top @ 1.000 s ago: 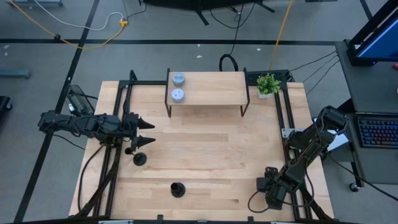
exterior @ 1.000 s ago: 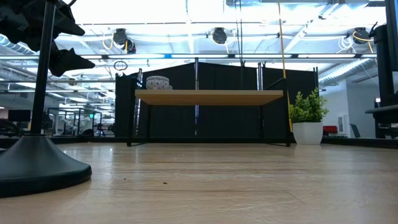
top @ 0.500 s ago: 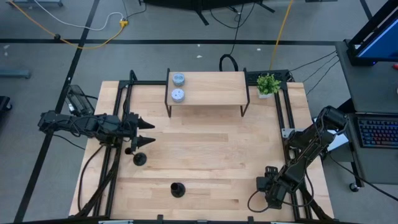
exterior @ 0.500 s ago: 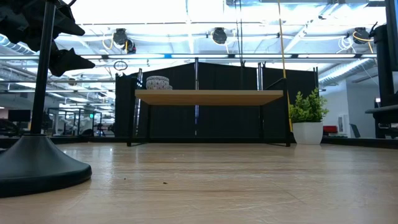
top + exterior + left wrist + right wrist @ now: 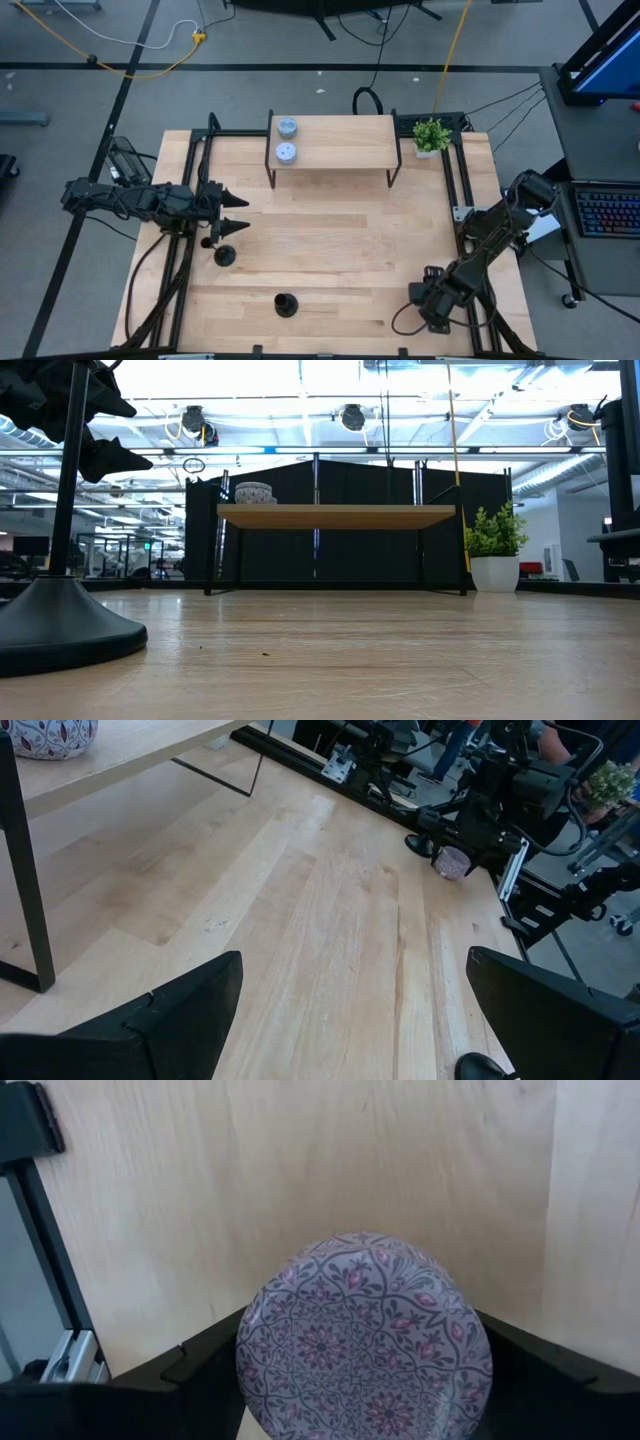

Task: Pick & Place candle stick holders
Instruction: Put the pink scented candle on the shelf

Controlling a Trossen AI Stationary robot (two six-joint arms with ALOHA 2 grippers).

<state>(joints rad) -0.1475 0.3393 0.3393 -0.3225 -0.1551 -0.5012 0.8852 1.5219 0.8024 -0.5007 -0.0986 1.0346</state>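
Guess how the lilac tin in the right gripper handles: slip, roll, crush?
Lilac tin looks rigid, so crushing seems unlikely. Its round wall sits between the right gripper's two fingers, so it may twist or slip if squeezed lightly. Flat patterned lid suggests it sits stable, but on edge it would probably roll.

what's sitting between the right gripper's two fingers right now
A lilac patterned round tin sits between the right gripper's fingers, seen in the right wrist view. None of the black candle stick holders is there.

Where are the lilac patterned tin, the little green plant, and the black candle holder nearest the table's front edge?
lilac tin point(image 5: 364, 1335), right wrist view, middle of its patterned lid.
green plant point(image 5: 431, 133), high view, on its leaves.
candle stick holder point(image 5: 286, 304), high view, on its round base.
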